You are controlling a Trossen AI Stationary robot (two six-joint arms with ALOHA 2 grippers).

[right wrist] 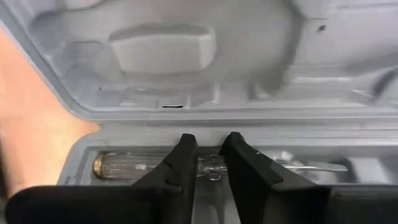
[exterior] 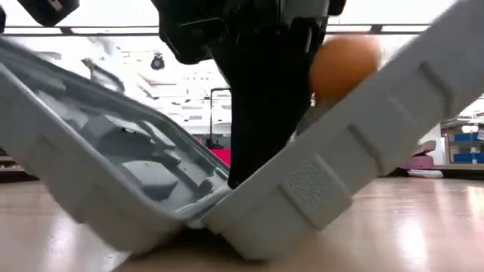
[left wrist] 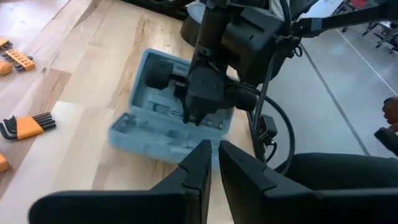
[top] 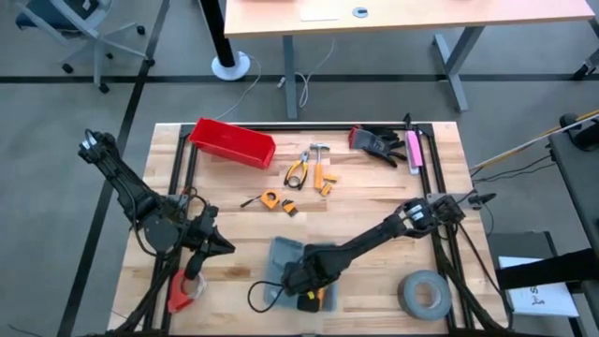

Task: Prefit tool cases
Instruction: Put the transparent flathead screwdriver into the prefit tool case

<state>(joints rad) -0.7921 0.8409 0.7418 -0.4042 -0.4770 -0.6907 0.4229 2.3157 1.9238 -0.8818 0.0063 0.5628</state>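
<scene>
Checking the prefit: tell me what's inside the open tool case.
In the tool case, one long recess holds a clear-handled screwdriver, with the right claw over its shaft. The other visible recesses look empty. The claw and arm cover the rest.

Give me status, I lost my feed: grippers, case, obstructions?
Right gripper inside open tool case, fingers straddling a clear-handled screwdriver. Left gripper shut, waiting beside. Nothing blocking.

Apart from small, barely legible print on a white sheet in the high view, no readable text, label, brand or number shows anywhere in these views.
</scene>
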